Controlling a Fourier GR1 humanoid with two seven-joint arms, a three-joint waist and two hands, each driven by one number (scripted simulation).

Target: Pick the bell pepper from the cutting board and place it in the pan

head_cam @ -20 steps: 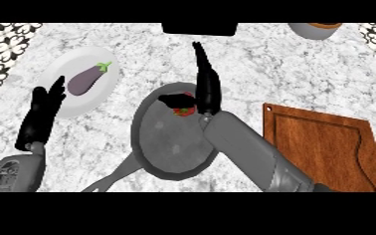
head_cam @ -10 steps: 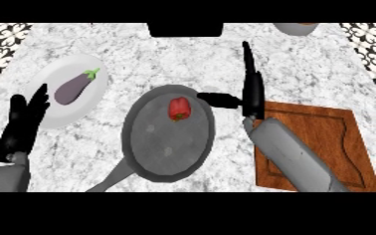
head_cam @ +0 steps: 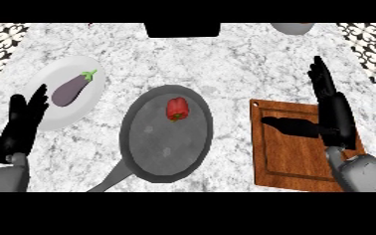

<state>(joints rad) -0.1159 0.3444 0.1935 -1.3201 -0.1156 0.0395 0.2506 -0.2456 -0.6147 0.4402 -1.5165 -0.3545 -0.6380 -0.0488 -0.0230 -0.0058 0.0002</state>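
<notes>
Now: red bell pepper (head_cam: 177, 108) lying inside grey pan (head_cam: 166, 133), in upper part of pan's bowl, clear of both hands. Pan in middle of white marbled counter (head_cam: 228, 64), handle running down-left toward lower edge. Nothing else in pan.

Right hand (head_cam: 331, 110) over right side of wooden cutting board (head_cam: 294, 152), fingers straight and pointing up, thumb sticking out leftward over board, released, holding nothing. Grey right forearm (head_cam: 355, 172) entering from lower right corner, covering board's lower right part. Board bare of food, groove visible along its border, lying just right of pan, not touching it.

Left hand (head_cam: 22, 124) at left edge, fingers up and relaxed, resting, grasping nothing, overlapping lower left rim of white plate (head_cam: 84, 110). Grey left forearm (head_cam: 13, 174) at lower left corner.

Purple eggplant (head_cam: 72, 89) with green stem on white plate, tilted, stem end toward upper right. Plate left of pan, near it; cannot tell whether rims touch.

Black rectangular object (head_cam: 182, 29) at top centre of counter, cut by upper edge. Pale bowl-like item (head_cam: 292, 28) at top right, only partly visible, contents not discernible. Patterned black-and-white surface (head_cam: 10, 36) at both upper corners beyond counter.
</notes>
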